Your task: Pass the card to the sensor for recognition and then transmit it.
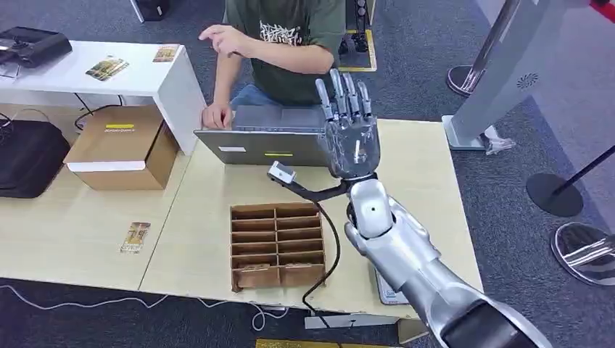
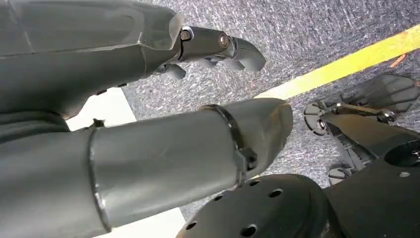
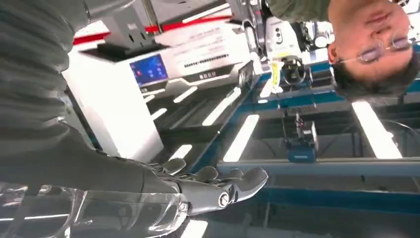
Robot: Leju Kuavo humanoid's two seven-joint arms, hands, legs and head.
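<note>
The robot's right arm point(image 1: 413, 261) is glossy silver, in rounded segments with a small dark screw hole near the wrist. Its right hand point(image 1: 350, 138) is darker grey metal with slim, jointed fingers point(image 1: 339, 90). The left hand point(image 2: 148, 124) has smooth grey covers bound by a black cable tie point(image 2: 237, 144).

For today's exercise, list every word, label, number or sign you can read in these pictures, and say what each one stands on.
No text reads clearly.
T-shirt: white print, too blurred.
Cardboard box: yellow label, too small.
Laptop: yellow-green sticker, unreadable.
Card on the table: print too small.
Cards on the white desk: too small.
White machine in the right wrist view: lines of text and a blue screen, upside down and blurred.
</note>
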